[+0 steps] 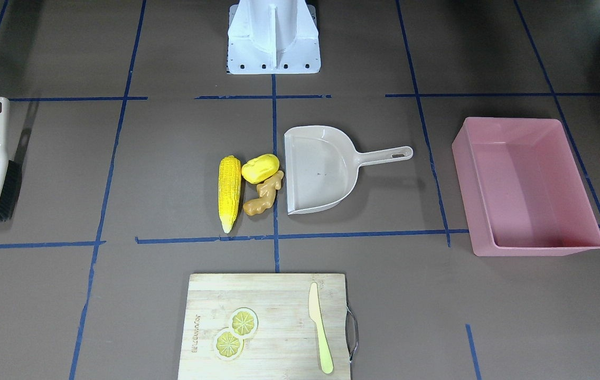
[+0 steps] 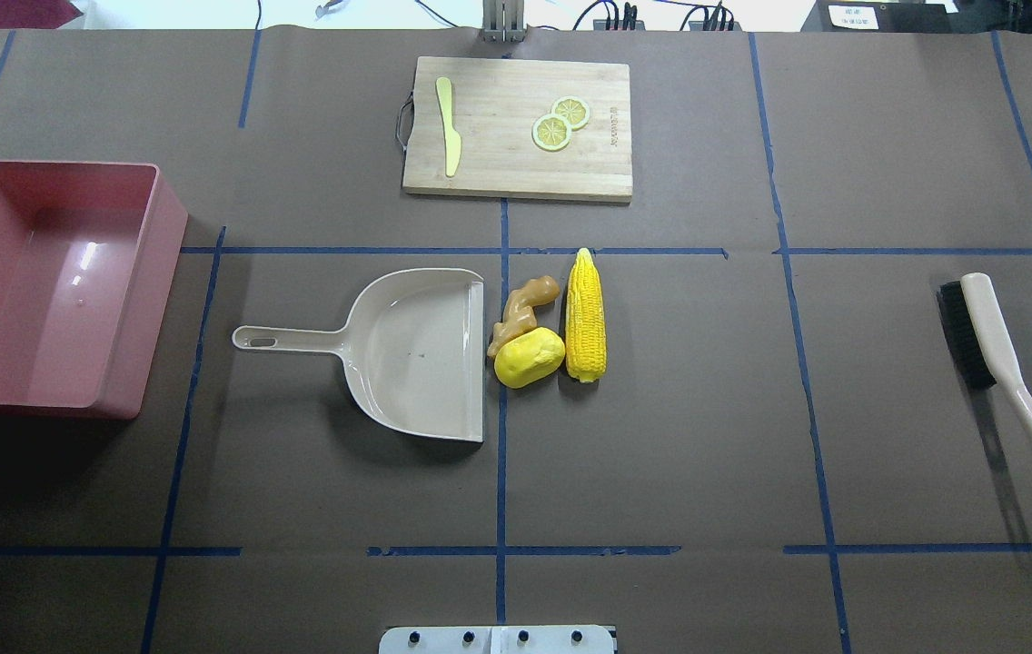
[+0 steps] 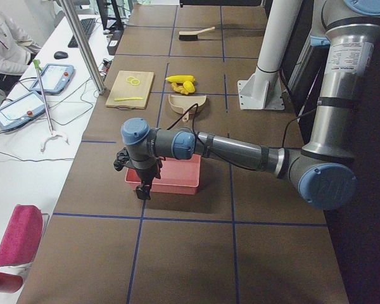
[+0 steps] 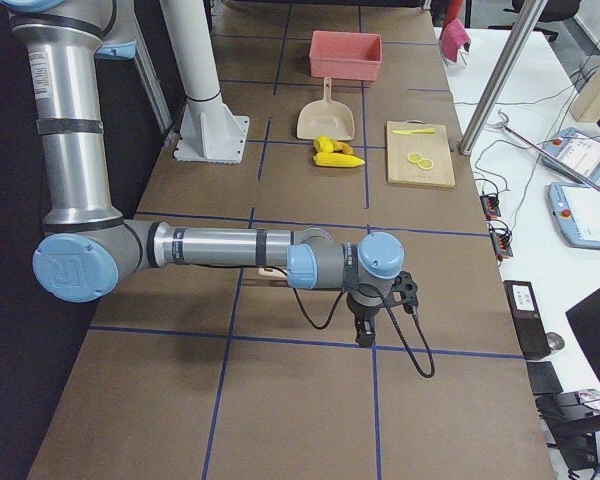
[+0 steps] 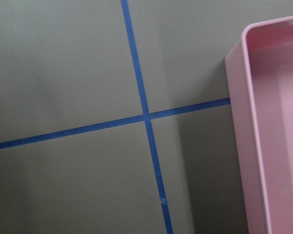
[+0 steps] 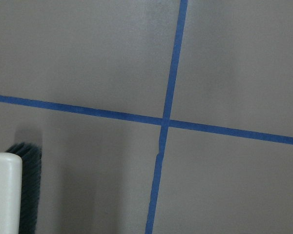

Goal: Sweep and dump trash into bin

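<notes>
The trash lies mid-table: a yellow corn cob (image 2: pixel 586 316), a rounded yellow lump (image 2: pixel 529 357) and a tan ginger-like piece (image 2: pixel 523 304), just right of the beige dustpan's (image 2: pixel 416 350) open mouth. The pink bin (image 2: pixel 44 282) stands empty at the left. My left gripper (image 3: pixel 144 189) hangs beside the bin's near end. The left wrist view shows the bin's rim (image 5: pixel 244 146). My right gripper (image 4: pixel 365 335) hangs over the table's right end, near the brush (image 2: pixel 1002 363). The left gripper is open; I cannot tell whether the right one is open or shut.
A wooden cutting board (image 2: pixel 518 177) at the far middle carries two lemon slices (image 2: pixel 560 125) and a yellow-green knife (image 2: pixel 449 136). The brush's tip shows in the right wrist view (image 6: pixel 10 195). The robot's white base (image 1: pixel 273 39) stands at the near edge.
</notes>
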